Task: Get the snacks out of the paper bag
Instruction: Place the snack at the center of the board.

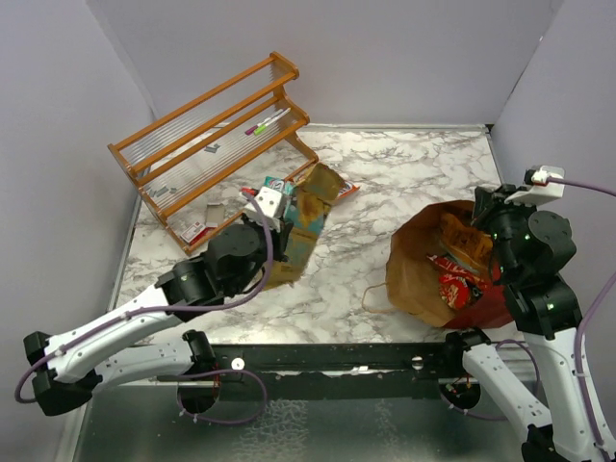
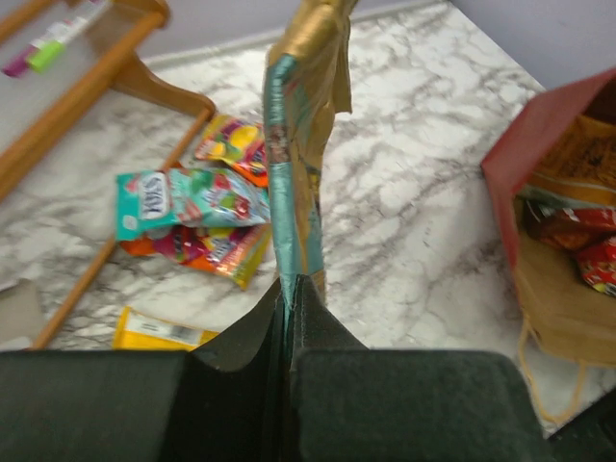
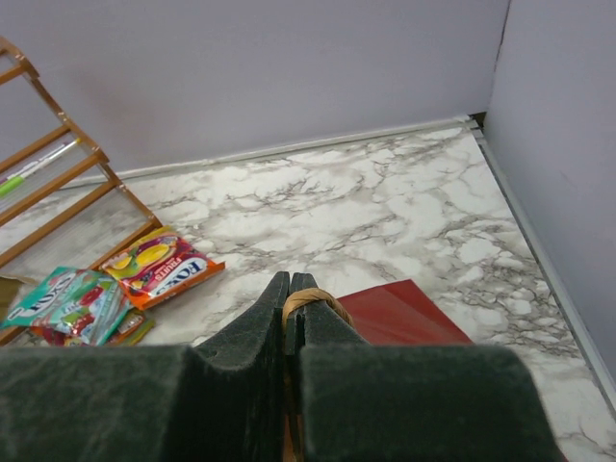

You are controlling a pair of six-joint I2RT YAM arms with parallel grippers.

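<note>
The paper bag [image 1: 416, 279], dark red outside and brown inside, lies open on the right with red and tan snack packets [image 1: 454, 286] in it. My right gripper [image 1: 484, 219] sits at its far rim. In the right wrist view the gripper [image 3: 291, 281] is shut on the bag's twisted handle [image 3: 316, 300] above the red bag wall [image 3: 409, 313]. My left gripper [image 2: 291, 284] is shut on the edge of the tan-and-teal chip bag [image 2: 298, 144], held left of the paper bag [image 2: 539, 135]. The chip bag [image 1: 310, 217] hangs above small packets [image 1: 279, 183].
The slatted wooden rack [image 1: 207, 135] stands at the back left with markers [image 1: 265, 122] on it. Green [image 2: 188, 197], orange [image 2: 231, 144] and yellow [image 2: 159, 332] packets lie on the marble beside the rack's foot. A loose bag handle [image 1: 371, 298] lies toward the middle. Grey walls enclose the table.
</note>
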